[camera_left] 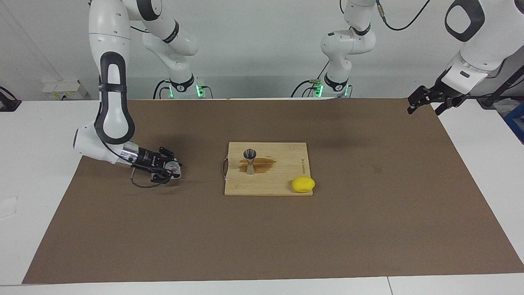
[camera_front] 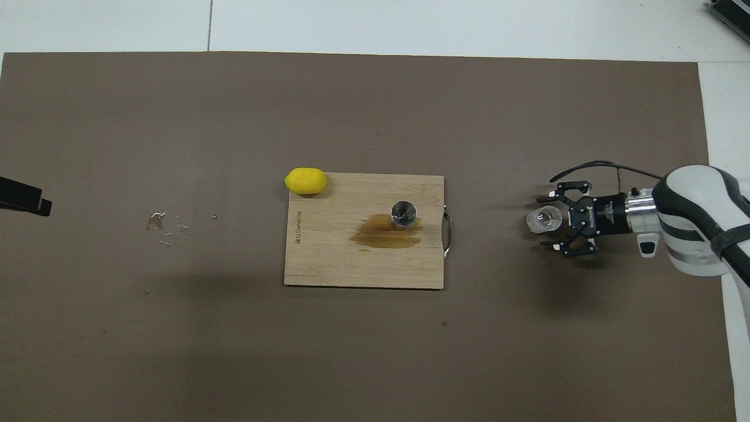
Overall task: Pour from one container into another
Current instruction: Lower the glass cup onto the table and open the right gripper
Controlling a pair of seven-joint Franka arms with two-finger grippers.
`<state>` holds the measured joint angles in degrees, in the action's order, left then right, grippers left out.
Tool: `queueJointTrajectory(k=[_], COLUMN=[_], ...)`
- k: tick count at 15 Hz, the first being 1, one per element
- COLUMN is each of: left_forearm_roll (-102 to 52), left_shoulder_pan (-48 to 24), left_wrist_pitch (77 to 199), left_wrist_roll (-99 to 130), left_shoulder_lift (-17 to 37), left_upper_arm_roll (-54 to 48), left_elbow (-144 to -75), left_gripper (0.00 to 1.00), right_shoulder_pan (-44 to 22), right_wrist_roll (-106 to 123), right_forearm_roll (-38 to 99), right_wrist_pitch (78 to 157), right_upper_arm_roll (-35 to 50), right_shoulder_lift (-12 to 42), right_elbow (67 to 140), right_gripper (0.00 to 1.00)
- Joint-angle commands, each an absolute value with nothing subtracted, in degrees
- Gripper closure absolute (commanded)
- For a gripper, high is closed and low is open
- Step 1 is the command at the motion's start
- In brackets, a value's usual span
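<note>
The clear glass cup stands on the brown mat toward the right arm's end of the table. My right gripper lies low around it, open, one finger on each side and a small gap to the glass. The silver jigger stands upright on the wooden cutting board, beside a brown wet stain. My left gripper waits in the air over the mat's edge at the left arm's end, open and holding nothing.
A yellow lemon rests at a corner of the board toward the left arm's end. A few clear droplets lie on the mat toward the left arm's end. The board has a metal handle on the side facing the cup.
</note>
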<state>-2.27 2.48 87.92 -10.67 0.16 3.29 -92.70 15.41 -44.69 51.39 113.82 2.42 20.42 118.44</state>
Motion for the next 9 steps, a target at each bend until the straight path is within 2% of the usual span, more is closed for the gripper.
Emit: queueJointTrajectory(k=[1,5,9], left_forearm_roll=[-1.05,-1.05,-1.05], left_shoulder_pan=[1.58,1.58,1.58], left_wrist_pitch=[88.50,88.86,88.86], left_wrist_roll=[-9.75,-9.67,-9.67], left_shoulder_lift=[-1.67,-1.58,-1.67], left_upper_arm_roll=[3.78,3.78,3.78], left_elbow=[-94.75,-94.75,-94.75], left_gripper=[0.00,0.00,0.00], right_shoulder_pan=[17.40,16.00,8.46], right_wrist_roll=[-41.58,-41.57,-40.35], right_forearm_roll=[51.86,40.90,26.24], right_wrist_pitch=[114.52,114.43,114.26], right_upper_arm_roll=[2.73,2.99,3.08], right_shoulder_lift=[16.62,9.95,7.74], right_elbow=[120.67,120.32,117.17], right_gripper=[0.01,0.01,0.01])
